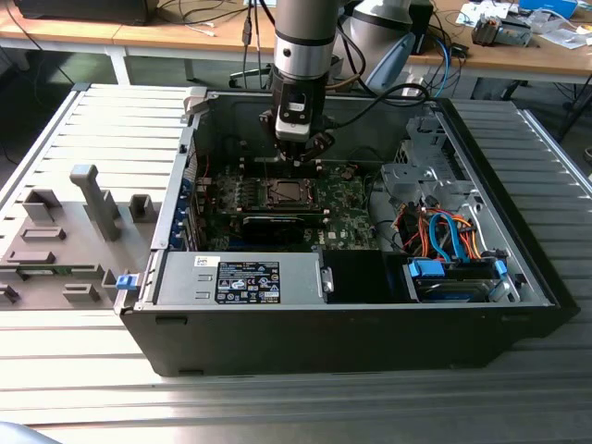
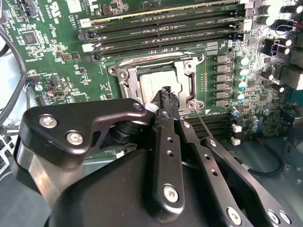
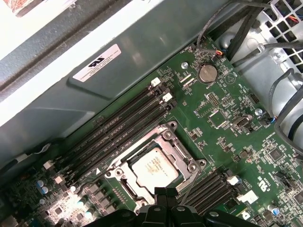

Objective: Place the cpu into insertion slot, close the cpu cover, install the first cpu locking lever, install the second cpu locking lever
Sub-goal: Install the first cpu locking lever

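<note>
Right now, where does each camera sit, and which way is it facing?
Exterior view: off the arm, above the open case, looking down into it; shows the arm and gripper over the board.
First wrist view: on the wrist, looking down at the cpu; the end of the gripper shows.
Second wrist view: on the wrist, looking along the gripper toward the cpu; the gripper's body shows large.
Shared: all three show the gripper and board; both wrist views show the cpu.

Upright arm [image 1: 305,37], downward tool [image 2: 165,91], fingertips [image 3: 160,193] seemingly together.
</note>
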Available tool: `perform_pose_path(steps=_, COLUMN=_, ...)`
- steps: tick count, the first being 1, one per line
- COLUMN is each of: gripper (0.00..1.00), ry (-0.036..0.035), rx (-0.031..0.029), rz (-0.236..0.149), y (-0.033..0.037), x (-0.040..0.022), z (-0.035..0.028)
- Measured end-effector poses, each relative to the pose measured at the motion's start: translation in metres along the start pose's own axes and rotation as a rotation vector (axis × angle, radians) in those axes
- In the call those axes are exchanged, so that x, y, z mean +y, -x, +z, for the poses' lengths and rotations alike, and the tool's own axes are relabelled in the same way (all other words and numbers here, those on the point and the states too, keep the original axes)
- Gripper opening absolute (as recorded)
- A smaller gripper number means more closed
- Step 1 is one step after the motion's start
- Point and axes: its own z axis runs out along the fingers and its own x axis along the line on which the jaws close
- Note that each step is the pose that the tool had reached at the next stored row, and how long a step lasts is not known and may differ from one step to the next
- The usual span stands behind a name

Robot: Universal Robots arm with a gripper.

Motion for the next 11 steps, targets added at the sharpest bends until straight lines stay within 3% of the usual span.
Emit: perform_pose_path(steps=11, gripper=0.11, ry=0.0002, rx=-0.0008, rz=-0.022, y=0.0000, x=0.0000, z=0.0000)
